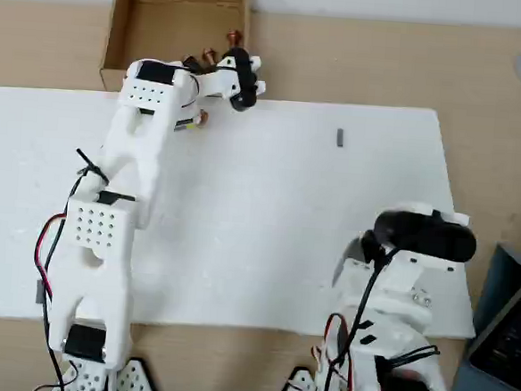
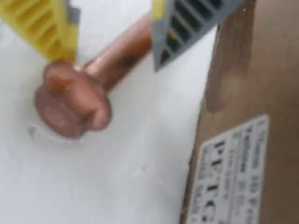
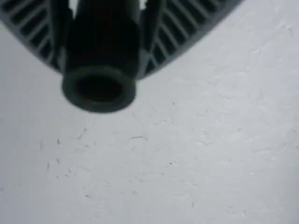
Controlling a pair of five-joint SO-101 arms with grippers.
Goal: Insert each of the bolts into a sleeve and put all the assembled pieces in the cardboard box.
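My left arm point(image 1: 124, 164), left of frame, is white plastic with perforated plates, a black zip tie, and red and black cables. The left hand point(image 2: 112, 60) pairs a yellow ribbed finger point(image 2: 42, 23) with a grey one. My right arm point(image 1: 397, 294), lower right, is white with a black motor on top. The right hand point(image 3: 103, 46) is dark grey and ribbed.

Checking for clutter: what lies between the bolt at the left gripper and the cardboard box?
Bare white mat, as the left wrist view shows, separates the bolt at the left gripper from the cardboard box.
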